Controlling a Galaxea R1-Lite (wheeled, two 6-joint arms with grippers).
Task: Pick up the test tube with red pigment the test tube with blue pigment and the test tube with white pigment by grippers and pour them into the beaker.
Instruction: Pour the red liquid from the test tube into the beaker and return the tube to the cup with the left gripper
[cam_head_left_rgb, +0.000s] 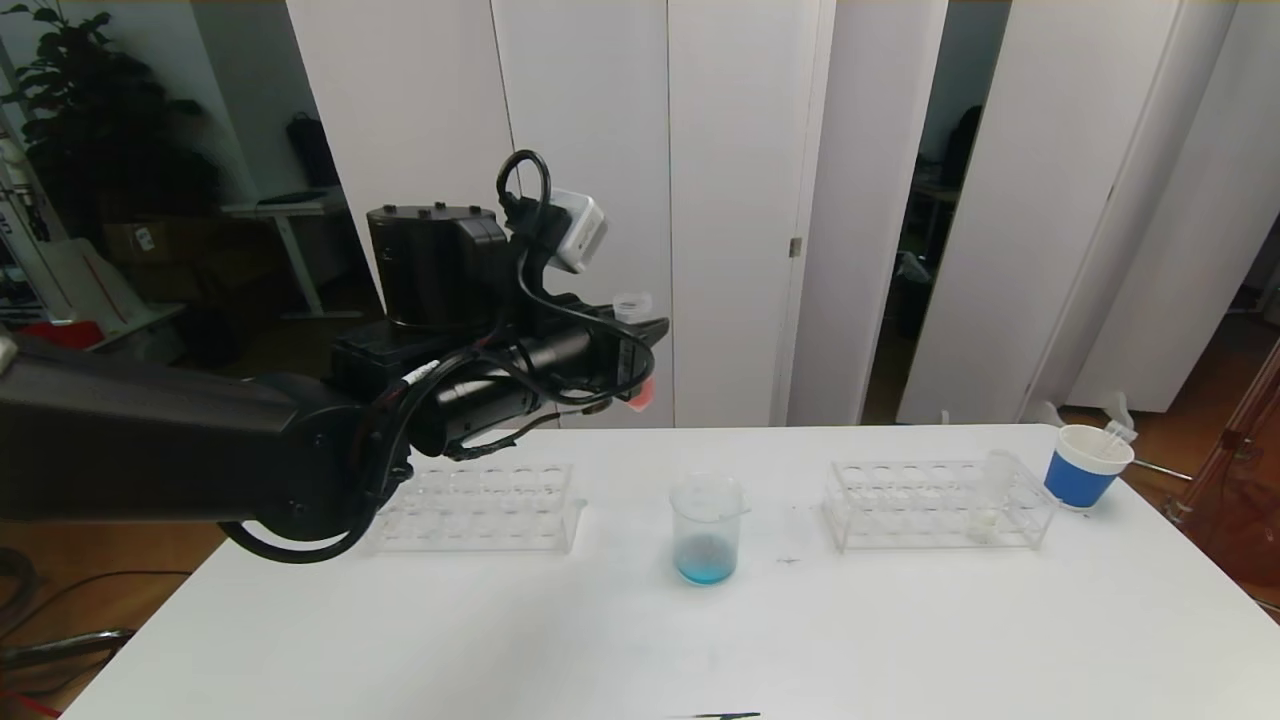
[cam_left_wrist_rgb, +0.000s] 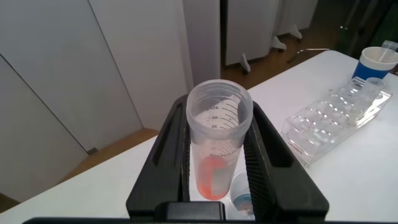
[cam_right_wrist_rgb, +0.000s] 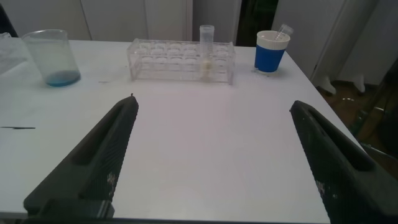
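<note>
My left gripper (cam_head_left_rgb: 640, 345) is raised above the table's far edge, shut on the test tube with red pigment (cam_left_wrist_rgb: 217, 143). The tube stands upright between the fingers, its orange-red pigment at the bottom (cam_head_left_rgb: 641, 395). The beaker (cam_head_left_rgb: 707, 530) stands on the table below and in front, blue liquid at its bottom, and shows under the tube (cam_left_wrist_rgb: 241, 194). The test tube with white pigment (cam_right_wrist_rgb: 206, 53) stands in the right rack (cam_head_left_rgb: 930, 500). No test tube with blue pigment shows. My right gripper (cam_right_wrist_rgb: 212, 104) hovers open over bare table near the front, out of the head view.
An empty clear rack (cam_head_left_rgb: 480, 505) stands left of the beaker, partly behind my left arm. A blue-and-white paper cup (cam_head_left_rgb: 1085, 468) with a clear tube in it sits at the table's far right corner. A small dark object (cam_head_left_rgb: 725, 716) lies at the front edge.
</note>
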